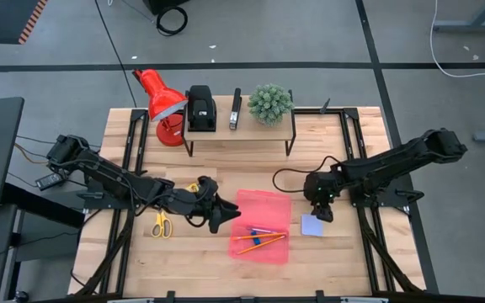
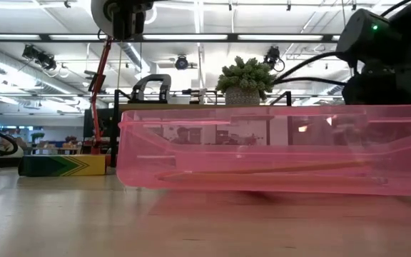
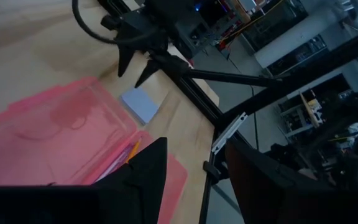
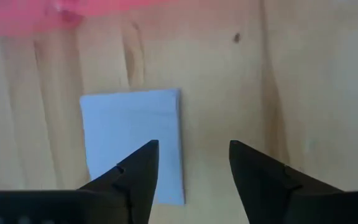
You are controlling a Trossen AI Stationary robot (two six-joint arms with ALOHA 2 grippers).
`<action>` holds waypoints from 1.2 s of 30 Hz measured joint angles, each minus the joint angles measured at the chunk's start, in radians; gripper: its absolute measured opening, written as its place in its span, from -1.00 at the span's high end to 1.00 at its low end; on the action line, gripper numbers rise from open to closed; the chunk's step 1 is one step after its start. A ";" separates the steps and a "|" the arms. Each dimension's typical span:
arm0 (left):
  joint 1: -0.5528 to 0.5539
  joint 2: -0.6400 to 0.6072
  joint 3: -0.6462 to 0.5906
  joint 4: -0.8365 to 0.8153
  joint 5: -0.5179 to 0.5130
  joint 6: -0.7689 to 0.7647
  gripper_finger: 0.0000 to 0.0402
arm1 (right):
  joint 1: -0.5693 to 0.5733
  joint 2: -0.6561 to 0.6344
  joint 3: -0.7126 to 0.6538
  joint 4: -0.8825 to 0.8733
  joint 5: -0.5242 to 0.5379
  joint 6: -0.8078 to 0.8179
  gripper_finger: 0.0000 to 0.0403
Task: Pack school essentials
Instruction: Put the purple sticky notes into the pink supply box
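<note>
A clear pink case lies open mid-table with two orange pencils in it. The low view shows the case's wall. My left gripper hovers open at the case's left edge, nothing between its fingers. A pale blue notepad lies flat on the wood just right of the case. My right gripper points down over it, open. In the right wrist view one finger stands over the notepad and the other over bare wood. The left wrist view shows the right gripper clear above the notepad.
Yellow-handled scissors lie left of the case, under the left arm. A crayon box rests on the table left of the case. At the far edge a raised shelf carries black devices and a potted plant, with a red lamp beside it.
</note>
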 joint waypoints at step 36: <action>-0.011 0.000 0.000 -0.041 0.000 -0.009 0.14 | 0.426 0.180 0.006 0.189 0.288 0.310 -0.26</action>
